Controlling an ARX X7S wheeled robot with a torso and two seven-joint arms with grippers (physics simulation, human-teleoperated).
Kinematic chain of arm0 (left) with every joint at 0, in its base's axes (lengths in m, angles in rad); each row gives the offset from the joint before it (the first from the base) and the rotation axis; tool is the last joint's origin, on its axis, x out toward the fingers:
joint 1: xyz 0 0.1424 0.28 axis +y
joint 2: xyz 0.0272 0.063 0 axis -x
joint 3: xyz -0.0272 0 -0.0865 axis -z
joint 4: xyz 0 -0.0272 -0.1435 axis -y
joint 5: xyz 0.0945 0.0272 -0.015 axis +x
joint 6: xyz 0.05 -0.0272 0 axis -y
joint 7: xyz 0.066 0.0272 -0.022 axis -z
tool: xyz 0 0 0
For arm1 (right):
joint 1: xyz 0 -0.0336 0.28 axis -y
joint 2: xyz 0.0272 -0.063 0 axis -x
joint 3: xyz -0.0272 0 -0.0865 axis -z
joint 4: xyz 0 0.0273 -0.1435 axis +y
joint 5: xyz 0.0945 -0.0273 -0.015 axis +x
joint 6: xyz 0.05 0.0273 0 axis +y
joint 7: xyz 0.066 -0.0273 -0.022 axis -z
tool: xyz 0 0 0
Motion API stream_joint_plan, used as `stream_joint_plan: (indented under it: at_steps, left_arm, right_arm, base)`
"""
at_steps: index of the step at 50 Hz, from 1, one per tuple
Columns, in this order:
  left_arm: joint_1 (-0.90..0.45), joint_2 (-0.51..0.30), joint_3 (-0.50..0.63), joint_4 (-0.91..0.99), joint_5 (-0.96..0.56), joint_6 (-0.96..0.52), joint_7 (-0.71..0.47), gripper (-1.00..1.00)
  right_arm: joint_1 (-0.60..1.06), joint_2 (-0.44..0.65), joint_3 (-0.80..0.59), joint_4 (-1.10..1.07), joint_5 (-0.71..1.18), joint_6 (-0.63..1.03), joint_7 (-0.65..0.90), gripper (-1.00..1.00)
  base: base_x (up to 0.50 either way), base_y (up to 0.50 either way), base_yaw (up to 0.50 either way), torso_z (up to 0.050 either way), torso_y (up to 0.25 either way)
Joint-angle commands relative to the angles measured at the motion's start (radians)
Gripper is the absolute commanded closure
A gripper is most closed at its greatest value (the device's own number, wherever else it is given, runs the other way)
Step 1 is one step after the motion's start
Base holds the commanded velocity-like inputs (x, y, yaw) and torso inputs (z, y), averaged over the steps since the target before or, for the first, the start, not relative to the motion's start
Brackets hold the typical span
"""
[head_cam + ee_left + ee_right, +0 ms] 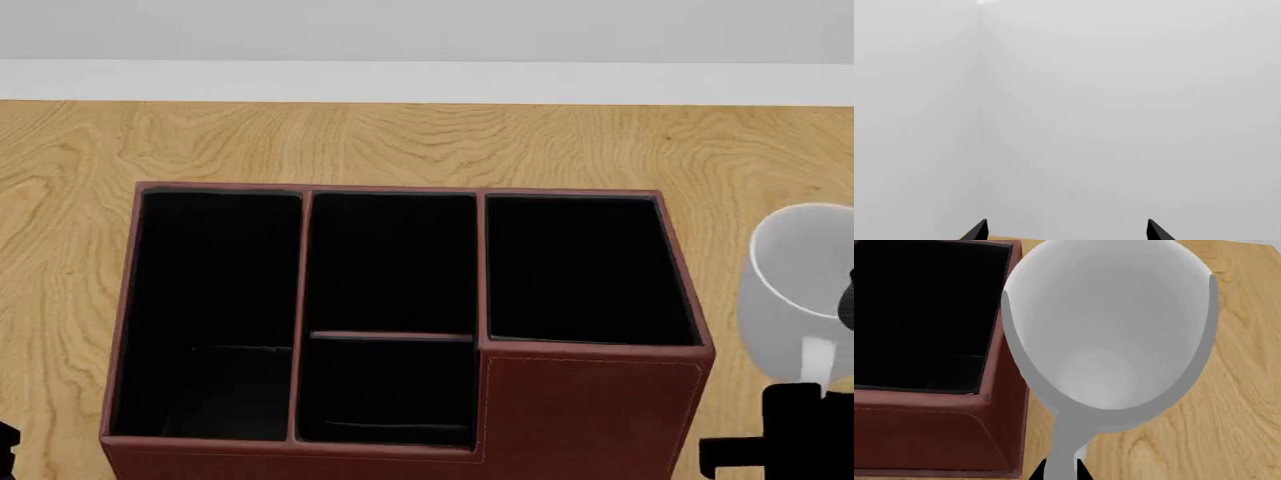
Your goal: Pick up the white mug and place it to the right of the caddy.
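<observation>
My right tool (1061,471) is right at the near edge of the wrist view, and its two black fingertips sit either side of the white mug's handle, so it's pinched narrow on that handle. In the head view the same tool (801,425) shows as a dark block at the lower right, just under the handle.

The white mug (1111,335) is upright, mouth open toward the camera, and I can see straight down into its plain grey-white inside. From the head view the white mug (807,290) sits at the right edge of the picture, just beside the caddy's right wall with a thin strip of desk between them. Whether its base touches the desk, I can't tell.

The caddy (587,410) fills most of the middle: dark red-brown walls, black lining, a long compartment on the left, two smaller ones in the middle, and the taller section on the right, nearest the mug. In the right wrist view that taller corner of the caddy (934,430) is right next to the mug.

The wooden desk (400,140) runs back to a pale wall.

My left tool (1066,231) only shows two black fingertips, well apart, so it's spread wide with nothing between them, facing blank grey.
</observation>
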Motion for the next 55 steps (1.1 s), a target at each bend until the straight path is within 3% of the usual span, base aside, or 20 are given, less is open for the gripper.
stream_joint_plan:
  at_steps: [1, 55]
  left_arm:
    - [-0.001, -0.004, 0.008, 0.015, 0.002, -0.01, -0.007, -1.0]
    - [0.003, -0.025, 0.012, 0.049, -0.026, -0.019, -0.03, -1.0]
  right_arm:
    - [-0.035, -0.001, 0.003, 0.01, -0.054, -0.033, -0.042, 1.0]
    - [-0.124, -0.08, -0.057, 0.141, -0.188, -0.117, -0.16, 1.0]
  base:
    - [0.0, 0.0, 0.0, 0.0, 0.0]
    - [0.0, 0.0, 0.0, 0.0, 0.001]
